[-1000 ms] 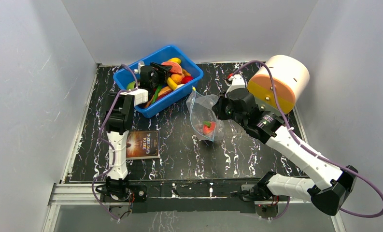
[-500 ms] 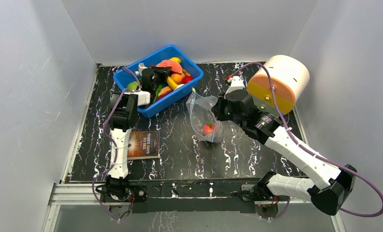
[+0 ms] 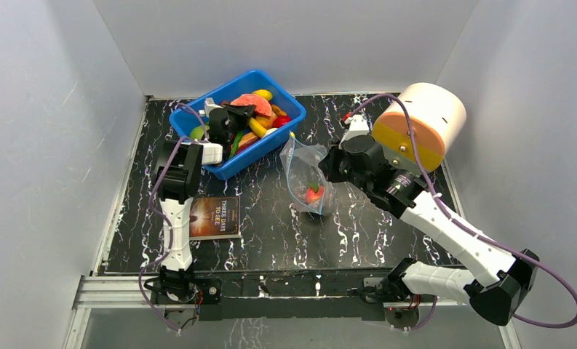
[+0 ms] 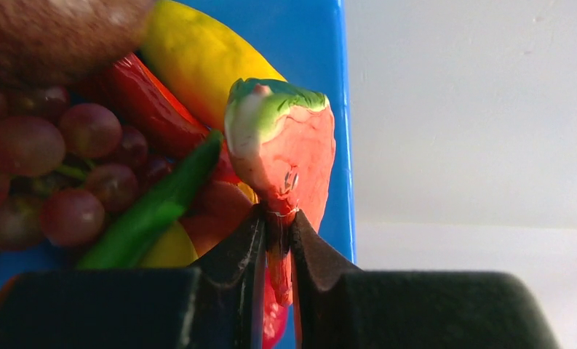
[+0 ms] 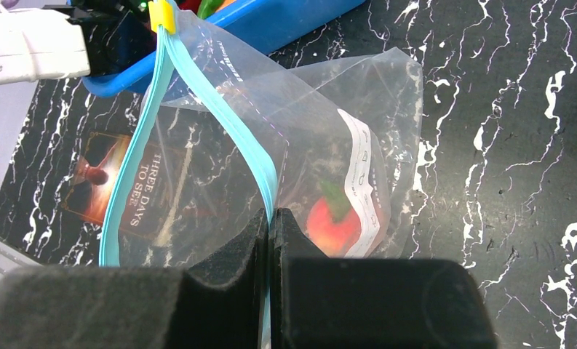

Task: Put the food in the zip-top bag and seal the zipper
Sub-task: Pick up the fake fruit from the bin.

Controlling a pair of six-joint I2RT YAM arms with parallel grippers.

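My left gripper (image 3: pixel 231 118) hangs over the blue bin and is shut on the red watermelon slice (image 4: pixel 285 145), which has a green rim; in the left wrist view its jaws (image 4: pixel 276 217) pinch the slice's lower edge. Grapes (image 4: pixel 67 160), a banana (image 4: pixel 198 58) and a green bean (image 4: pixel 154 207) lie below it in the bin. My right gripper (image 5: pixel 269 216) is shut on the blue-green zipper (image 5: pixel 265 174) and holds the clear zip-top bag (image 3: pixel 305 171) open and upright mid-table. A red fruit with a green top (image 5: pixel 334 222) lies inside the bag.
The blue bin (image 3: pixel 250 155) with the remaining food stands at the back left. A dark book (image 3: pixel 216 217) lies near the left arm. A big white and orange cylinder (image 3: pixel 420 123) stands at the back right. White walls close in three sides.
My left gripper has shifted a little to the left over the bin with the watermelon slice in it. The right arm and the bag have hardly moved.
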